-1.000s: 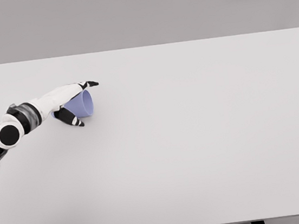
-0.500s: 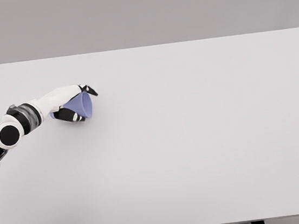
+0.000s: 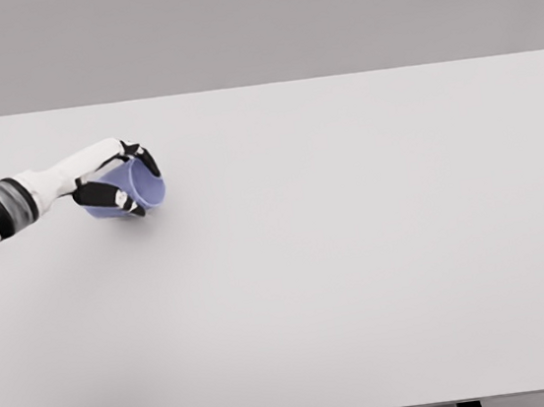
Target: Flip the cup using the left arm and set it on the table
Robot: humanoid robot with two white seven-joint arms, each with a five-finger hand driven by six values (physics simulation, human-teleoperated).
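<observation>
A lavender-blue cup [image 3: 143, 189] lies on its side at the left of the white table [image 3: 358, 253], its mouth turned to the right. My left hand [image 3: 122, 180] reaches in from the left edge and is shut on the cup, black-tipped fingers [image 3: 146, 159] curled over its top and the thumb wrapped under its near side. The cup's base end is hidden behind the hand. It sits low, close to the tabletop; I cannot tell whether it touches. The right arm does not show.
The table's back edge runs along the top at about a quarter of the picture's height, with a plain grey wall behind it. Its front edge shows near the bottom, with two dark legs below.
The fingers went from stretched over the cup to curled tight around it. The arm has drawn back to the left, and the cup has shifted slightly left with its mouth tilted more upward.
</observation>
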